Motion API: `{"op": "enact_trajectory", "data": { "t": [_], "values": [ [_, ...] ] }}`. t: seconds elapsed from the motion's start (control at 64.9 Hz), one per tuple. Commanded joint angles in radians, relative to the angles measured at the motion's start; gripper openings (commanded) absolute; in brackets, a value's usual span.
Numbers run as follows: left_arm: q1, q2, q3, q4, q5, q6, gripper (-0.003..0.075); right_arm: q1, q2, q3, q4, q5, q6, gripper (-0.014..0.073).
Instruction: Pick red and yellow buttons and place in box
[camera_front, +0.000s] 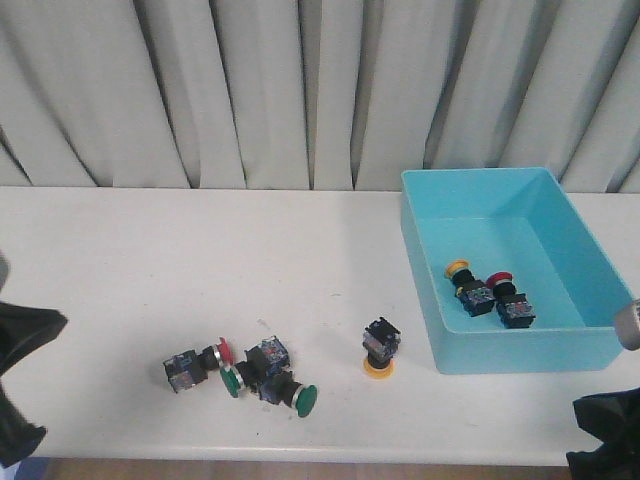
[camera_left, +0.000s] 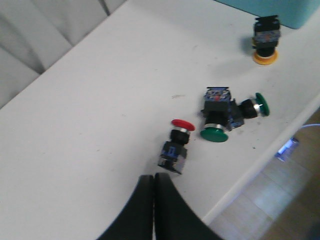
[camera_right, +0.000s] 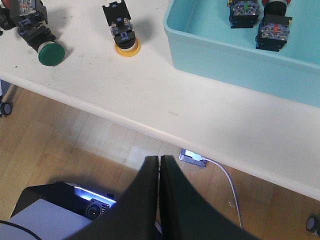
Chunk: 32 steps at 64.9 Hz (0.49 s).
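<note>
A red button (camera_front: 194, 363) lies on its side on the white table at front left; it also shows in the left wrist view (camera_left: 175, 148). A yellow button (camera_front: 381, 348) stands cap-down just left of the turquoise box (camera_front: 585, 345); both wrist views show it too (camera_left: 265, 40) (camera_right: 124, 34). Inside the box lie another yellow button (camera_front: 466, 281) and another red button (camera_front: 511, 298). My left gripper (camera_left: 153, 178) is shut and empty, high above the table, well left of the red button. My right gripper (camera_right: 159, 161) is shut and empty, off the table's front edge over the floor.
Two green-capped switches (camera_front: 270, 380) lie tangled just right of the red button, near the table's front edge (camera_front: 320, 455). Grey curtains hang behind the table. Below the edge, the right wrist view shows wooden floor, a cable and a dark device (camera_right: 60, 210).
</note>
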Motion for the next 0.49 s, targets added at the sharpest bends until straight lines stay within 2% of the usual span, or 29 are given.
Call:
{"op": "enact_trajectory", "data": {
  "t": [0.0, 0.231, 0.478],
  "values": [
    [0.067, -0.127, 0.079, 0.004, -0.129, -0.009, -0.0007, 0.004, -0.005, -0.025, 0.003, -0.043, -0.002, -0.0008],
    [0.217, -0.545, 0.43, 0.001, -0.396, -0.145, -0.0007, 0.004, -0.005, -0.025, 0.003, -0.043, -0.002, -0.0008],
    [0.225, -0.822, 0.587, 0.013, -0.48, -0.183, -0.0007, 0.004, -0.005, -0.025, 0.003, -0.043, -0.002, -0.0008]
  ]
}}
